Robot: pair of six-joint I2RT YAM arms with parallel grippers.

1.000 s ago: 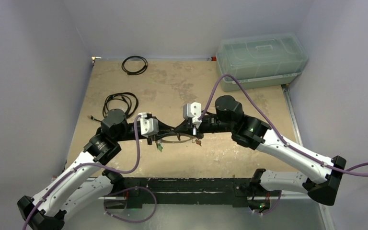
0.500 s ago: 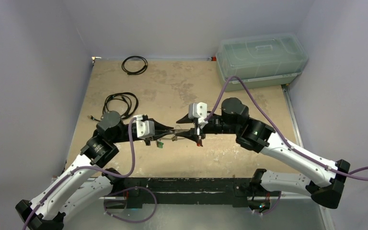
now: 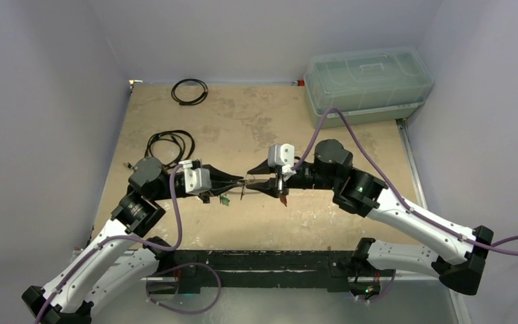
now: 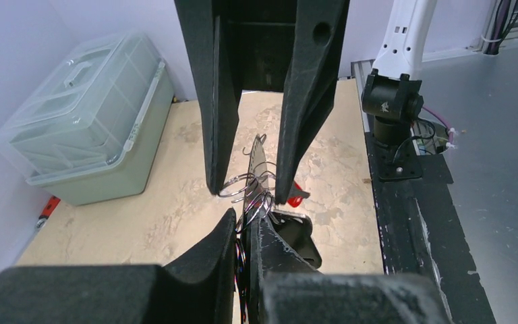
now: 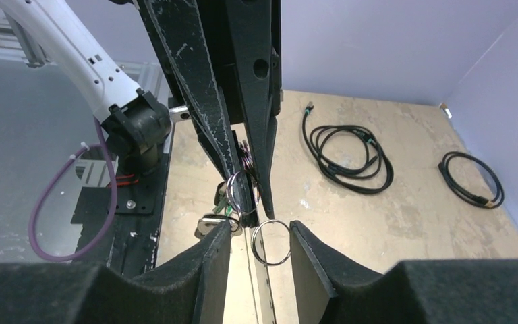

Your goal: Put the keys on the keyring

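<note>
Opened since a second ago, on the right tool (image 5: 260, 229): then pinched on the keyring (image 4: 253, 191), now parted about halfway, with one thin loop of that ring standing in the gap. Touches the loop at the 3 o'clock finger in the right wrist view, or nearly so; cannot tell which. Leaves bare tabletop (image 3: 243, 128) showing between the loop and the other finger. Grips nothing.

Tightened with the left tool (image 4: 245, 217) over the same second. Now clamped all but closed on the near edge of the keyring, holding it clear of the tabletop and on edge. Seen from above as a thin line rather than the flat oval of before. Points tip to tip at the right tool, almost meeting, mid-tabletop toward 6 o'clock.

Outward from there: a green-tagged key (image 3: 224, 200) at 7 o'clock of the left tool, just beside its fingers; a red-tagged key (image 3: 284, 200) at 5 o'clock of the right tool; what looks like a silver key (image 5: 209, 226) beside the green one. Hanging from the ring or lying loose: cannot tell. Farther off, a coiled black cable (image 3: 170, 145) at 10 o'clock, a smaller black cable loop (image 3: 189, 91) at 11 o'clock by the back wall, and a clear lidded box (image 3: 367, 84) at 1 o'clock, all well apart from both tools.
</note>
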